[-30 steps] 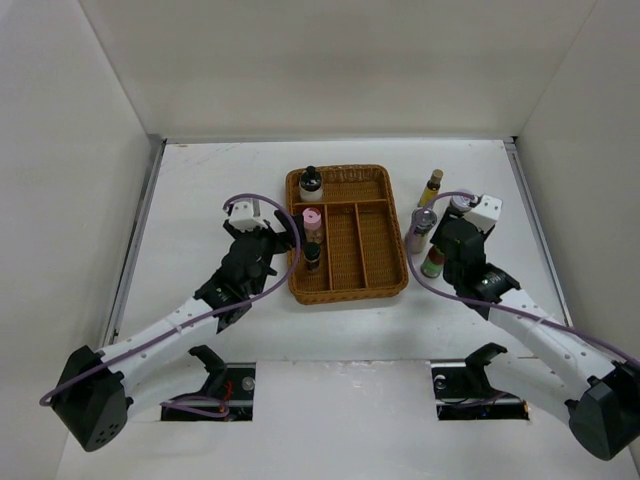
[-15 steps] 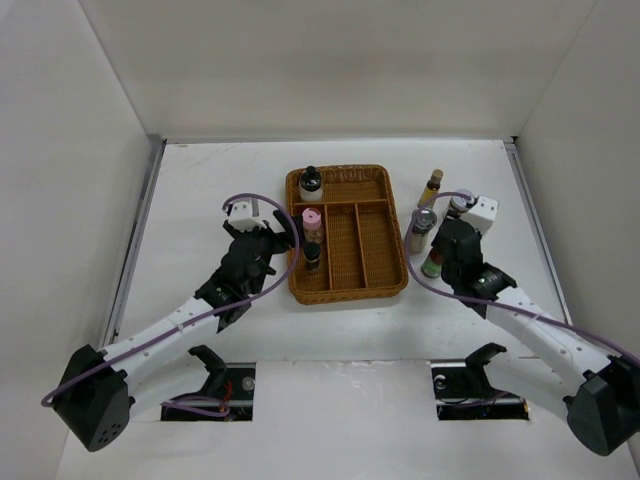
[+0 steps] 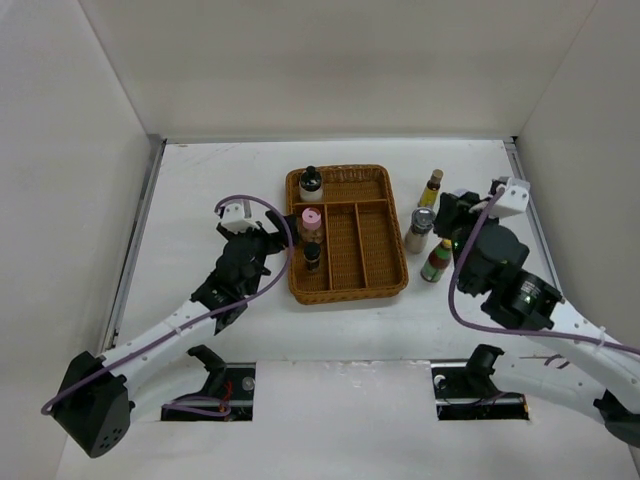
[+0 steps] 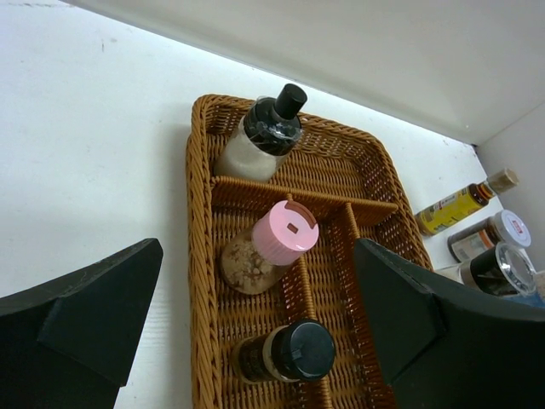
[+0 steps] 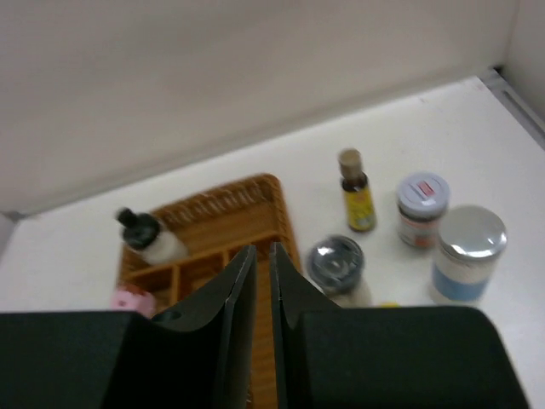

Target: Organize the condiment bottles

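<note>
Black right gripper [image 5: 262, 253] has risen, closed, empty.

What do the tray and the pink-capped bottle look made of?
The tray: woven wicker or rattan, matte brown; the plaited strands show. The pink-capped bottle: clear body, glass or plastic, since brown granules show through; cap looks like smooth matte plastic.

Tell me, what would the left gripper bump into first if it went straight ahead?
Most likely the pink-capped bottle in the wicker tray: it sits centred between the open fingers of the left gripper, though depth is unclear.
</note>
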Robot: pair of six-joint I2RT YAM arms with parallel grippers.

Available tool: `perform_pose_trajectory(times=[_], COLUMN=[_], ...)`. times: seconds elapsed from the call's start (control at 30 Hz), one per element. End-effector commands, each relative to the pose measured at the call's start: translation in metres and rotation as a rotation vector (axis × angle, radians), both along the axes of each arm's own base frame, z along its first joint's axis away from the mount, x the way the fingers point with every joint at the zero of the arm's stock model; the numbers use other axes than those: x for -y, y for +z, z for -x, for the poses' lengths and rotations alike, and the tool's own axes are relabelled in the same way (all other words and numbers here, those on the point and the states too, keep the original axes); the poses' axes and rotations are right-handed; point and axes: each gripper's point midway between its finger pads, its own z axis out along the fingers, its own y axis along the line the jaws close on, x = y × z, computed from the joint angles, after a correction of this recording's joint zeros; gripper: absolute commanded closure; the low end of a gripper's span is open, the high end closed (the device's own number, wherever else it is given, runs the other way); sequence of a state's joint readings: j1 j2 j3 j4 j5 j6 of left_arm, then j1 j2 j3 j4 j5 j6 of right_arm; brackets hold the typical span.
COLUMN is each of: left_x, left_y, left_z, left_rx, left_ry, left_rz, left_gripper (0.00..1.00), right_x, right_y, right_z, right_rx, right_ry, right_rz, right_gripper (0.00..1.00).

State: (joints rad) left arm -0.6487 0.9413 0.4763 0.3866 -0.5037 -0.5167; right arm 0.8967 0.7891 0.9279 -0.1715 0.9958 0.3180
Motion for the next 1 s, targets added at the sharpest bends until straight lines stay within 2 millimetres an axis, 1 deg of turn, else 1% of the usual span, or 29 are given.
perform_pose_trajectory(times=[0.0, 0.07, 0.1, 0.17, 0.2, 0.27, 0.33, 0.37, 0.4, 0.47, 0.5, 0.57, 0.67, 0.73, 0.8, 0.9, 0.97], left_x=[-0.003, -0.006, -0.006, -0.008, -0.008, -0.011, -0.009, -0.007, -0.005, 0.000, 0.003, 0.007, 0.008, 0.007, 0.005, 0.003, 0.006], left_y=[0.014, 0.013, 0.012, 0.009, 0.009, 0.010, 0.011, 0.011, 0.010, 0.007, 0.006, 0.001, -0.003, -0.001, -0.001, -0.004, -0.007], left_z=[0.001, -0.001, -0.001, 0.000, 0.001, 0.001, 0.002, 0.002, 0.002, 0.000, -0.001, -0.002, -0.004, -0.003, -0.001, -0.003, -0.003], left_rx=[0.048, 0.045, 0.042, 0.038, 0.039, 0.041, 0.041, 0.039, 0.036, 0.024, 0.018, 0.004, -0.007, -0.003, 0.004, -0.004, -0.012], left_ry=[0.001, 0.012, 0.013, 0.014, 0.014, 0.018, 0.008, 0.001, -0.004, -0.012, -0.022, -0.039, -0.042, -0.042, -0.035, -0.030, -0.037], left_rz=[0.055, 0.058, 0.057, 0.059, 0.060, 0.063, 0.064, 0.065, 0.066, 0.063, 0.063, 0.066, 0.068, 0.071, 0.075, 0.070, 0.066], left_gripper=[0.03, 0.03, 0.03, 0.03, 0.03, 0.03, 0.03, 0.03, 0.02, 0.02, 0.02, 0.02, 0.02, 0.02, 0.02, 0.02, 0.02], right_x=[-0.024, -0.045, -0.050, -0.056, -0.054, -0.045, -0.031, -0.020, -0.004, 0.024, 0.031, 0.032, 0.035, 0.040, 0.044, 0.049, 0.051], right_y=[0.034, 0.048, 0.050, 0.052, 0.048, 0.030, 0.001, -0.011, -0.026, -0.048, -0.056, -0.070, -0.093, -0.108, -0.120, -0.136, -0.143], right_z=[-0.012, -0.031, -0.038, -0.048, -0.049, -0.042, -0.026, -0.019, -0.010, 0.004, 0.009, 0.013, 0.006, 0.000, -0.003, -0.009, -0.013], right_rx=[0.051, 0.090, 0.095, 0.088, 0.080, 0.054, 0.012, -0.006, -0.031, -0.081, -0.104, -0.163, -0.263, -0.307, -0.323, -0.335, -0.353], right_ry=[0.050, 0.098, 0.105, 0.099, 0.081, 0.049, 0.018, -0.013, -0.065, -0.151, -0.166, -0.137, -0.130, -0.143, -0.145, -0.146, -0.142], right_rz=[0.009, 0.007, 0.014, 0.045, 0.062, 0.095, 0.131, 0.139, 0.149, 0.183, 0.190, 0.191, 0.145, 0.145, 0.125, 0.101, 0.092], right_gripper=[0.82, 0.82, 0.82, 0.80, 0.76, 0.68, 0.60, 0.53, 0.44, 0.36, 0.31, 0.23, 0.13, 0.11, 0.12, 0.16, 0.21])
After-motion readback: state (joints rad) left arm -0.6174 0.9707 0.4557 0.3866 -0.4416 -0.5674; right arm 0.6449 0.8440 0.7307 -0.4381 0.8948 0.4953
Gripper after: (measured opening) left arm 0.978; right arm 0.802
